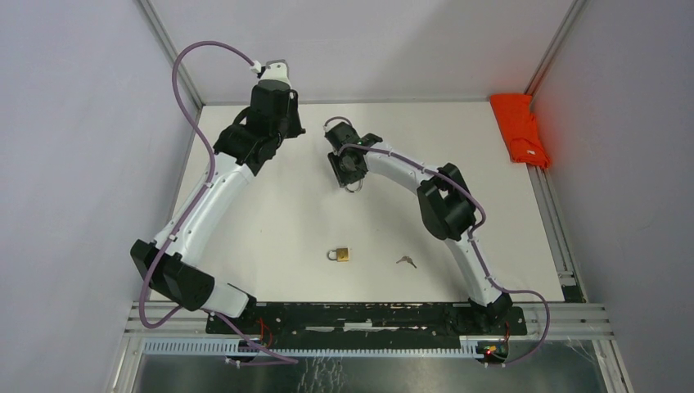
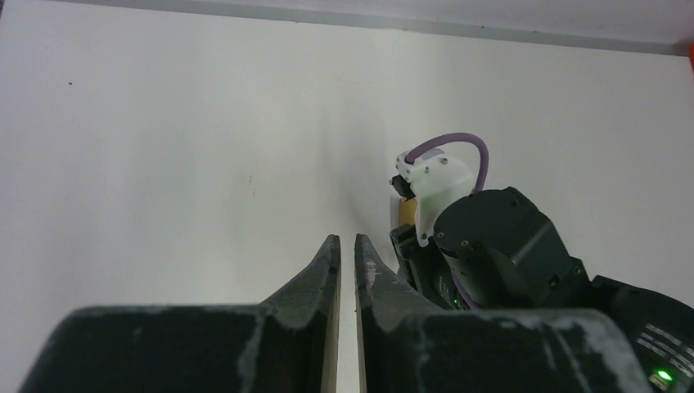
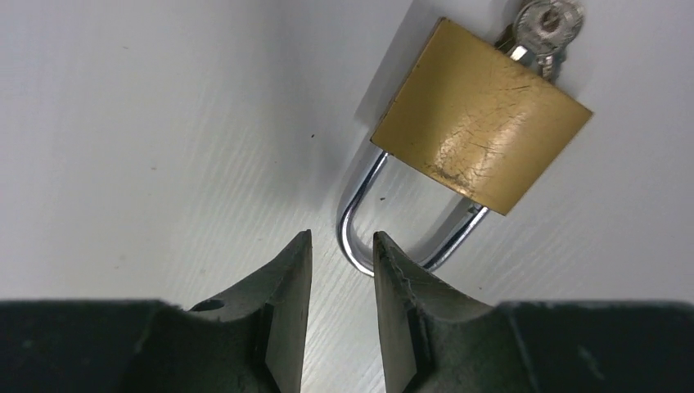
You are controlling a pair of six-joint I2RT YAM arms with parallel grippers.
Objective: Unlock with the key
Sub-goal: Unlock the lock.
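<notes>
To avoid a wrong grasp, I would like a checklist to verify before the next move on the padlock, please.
1. Key at far end of padlock body: ok.
2. Shackle bend just ahead of right end effector tips: ok.
3. Right end effector open, empty: ok.
4. Left end effector shut, empty, off the padlock: ok.
5. Shackle released or locked: cannot tell.
6. Second padlock and loose key lying apart, nearer the bases: ok.

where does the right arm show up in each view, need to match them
top external: right arm, from the near right base reaching to the middle.
left wrist: right arm at lower right, white camera mount on it.
right wrist: only its fingers, along the bottom.
shared: the white table.
</notes>
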